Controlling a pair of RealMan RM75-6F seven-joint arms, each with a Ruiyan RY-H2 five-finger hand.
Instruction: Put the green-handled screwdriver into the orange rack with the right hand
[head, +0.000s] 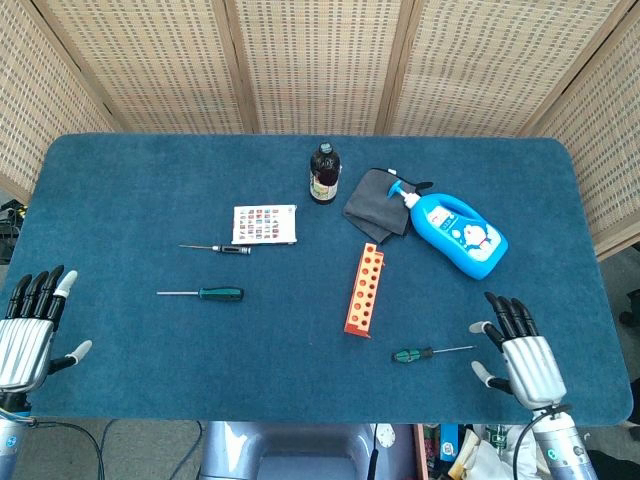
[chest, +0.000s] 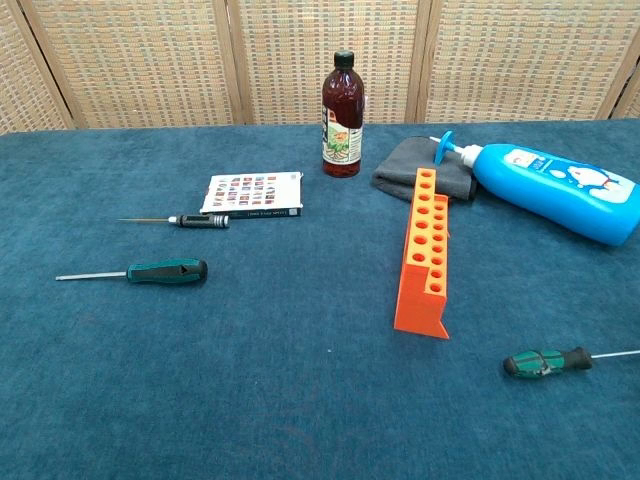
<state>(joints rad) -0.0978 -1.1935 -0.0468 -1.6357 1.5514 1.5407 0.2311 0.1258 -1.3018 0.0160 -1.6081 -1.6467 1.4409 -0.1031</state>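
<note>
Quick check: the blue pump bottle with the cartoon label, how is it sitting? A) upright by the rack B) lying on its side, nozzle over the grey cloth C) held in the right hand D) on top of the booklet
B: the blue pump bottle lies on its side on the blue table, its nozzle end over the grey folded cloth; neither hand holds it.

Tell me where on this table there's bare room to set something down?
Widest bare cloth: the far left corner behind the card, and the near strip between the left screwdriver and orange rack. Crowded: around the bottle, grey cloth and blue dispenser.
</note>
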